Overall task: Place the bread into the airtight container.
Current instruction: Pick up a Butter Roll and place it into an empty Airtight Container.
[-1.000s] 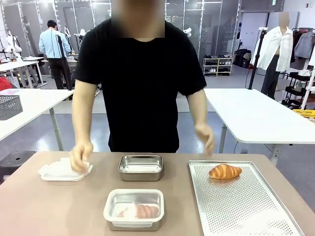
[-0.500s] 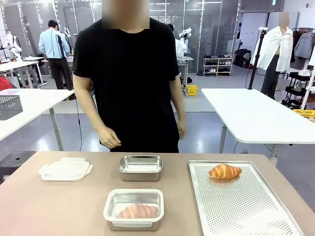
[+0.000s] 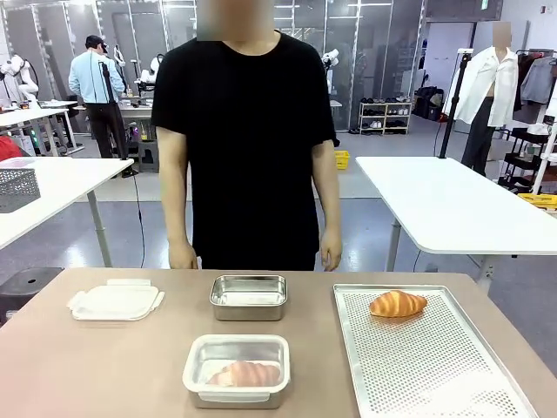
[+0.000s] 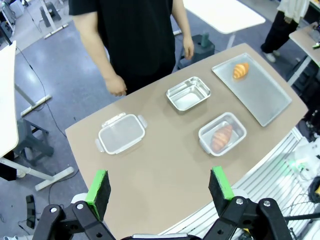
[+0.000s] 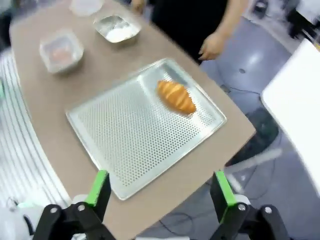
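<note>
Bread [image 3: 398, 303] lies on the tray [image 3: 435, 366], right of frame. A second piece [image 3: 246, 374] sits in the lidded container [image 3: 190, 376] at lower centre. Left jaws and right jaws stand wide apart above the worktop [image 3: 104, 366], holding nothing.

The left gripper [image 4: 159, 188] hovers at bottom centre of its frame, jaws spread wide; the right gripper [image 5: 160, 190] matches, fingers parted.

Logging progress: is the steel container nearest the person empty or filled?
Empty: the steel container shows a bare bottom; the croissant lies on the perforated tray.
</note>
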You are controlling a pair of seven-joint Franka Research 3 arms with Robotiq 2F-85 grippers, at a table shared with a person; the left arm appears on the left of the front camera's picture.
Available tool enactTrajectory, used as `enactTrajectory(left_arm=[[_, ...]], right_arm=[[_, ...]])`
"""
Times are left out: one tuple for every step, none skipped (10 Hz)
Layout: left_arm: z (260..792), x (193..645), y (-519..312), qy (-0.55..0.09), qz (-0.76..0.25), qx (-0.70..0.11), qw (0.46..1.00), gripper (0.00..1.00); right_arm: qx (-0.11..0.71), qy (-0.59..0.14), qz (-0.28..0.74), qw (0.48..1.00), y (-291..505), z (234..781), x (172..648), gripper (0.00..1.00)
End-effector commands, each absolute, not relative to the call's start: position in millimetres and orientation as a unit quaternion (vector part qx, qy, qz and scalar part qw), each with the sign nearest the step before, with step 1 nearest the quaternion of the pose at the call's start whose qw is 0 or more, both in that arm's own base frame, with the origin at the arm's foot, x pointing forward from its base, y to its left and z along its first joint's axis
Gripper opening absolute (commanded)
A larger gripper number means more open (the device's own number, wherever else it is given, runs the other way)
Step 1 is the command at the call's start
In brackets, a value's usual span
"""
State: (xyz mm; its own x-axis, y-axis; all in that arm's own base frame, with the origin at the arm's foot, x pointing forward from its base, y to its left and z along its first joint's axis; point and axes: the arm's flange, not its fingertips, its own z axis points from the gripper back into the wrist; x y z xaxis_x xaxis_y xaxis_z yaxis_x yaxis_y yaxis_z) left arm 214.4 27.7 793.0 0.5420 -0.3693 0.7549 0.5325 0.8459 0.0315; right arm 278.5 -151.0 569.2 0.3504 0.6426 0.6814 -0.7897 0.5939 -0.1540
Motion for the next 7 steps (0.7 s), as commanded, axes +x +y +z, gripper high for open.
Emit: enactTrajectory(left_arm=[[793.9, 214.6, 27.2, -0.403, -0.257, -0.101, 0.873, 1.00], [793.9, 214.6, 27.2, -0.403, -0.257, -0.101, 0.873, 1.00], [793.9, 214.6, 27.2, -0.403, -0.257, -0.101, 0.873, 1.00], [793.9, 214.6, 27.2, -0.403, -0.257, -0.101, 0.873, 1.00], [793.9, 214.6, 27.2, -0.403, -0.257, -0.101, 0.873, 1.00], [793.9, 214.6, 27.2, -0.403, -0.257, -0.101, 0.873, 1.00], [793.9, 214.6, 27.2, -0.403, -0.257, -0.101, 0.873, 1.00]], right_arm=[[0.048, -0.333, 0.544, 0.769, -112.0, 576.7, 306.4, 1.00], [0.035, -0.319, 0.578, 0.750, -84.4, 579.2, 322.0, 1.00], [0.009, -0.290, 0.609, 0.739, -52.8, 575.7, 341.0, 1.00], [-0.006, -0.263, 0.633, 0.729, -28.0, 569.7, 356.7, 1.00], [-0.016, -0.238, 0.648, 0.723, -8.5, 562.3, 374.7, 1.00], [-0.022, -0.222, 0.654, 0.723, 5.6, 553.6, 396.0, 1.00], [-0.041, -0.200, 0.661, 0.722, 16.5, 539.5, 420.0, 1.00]])
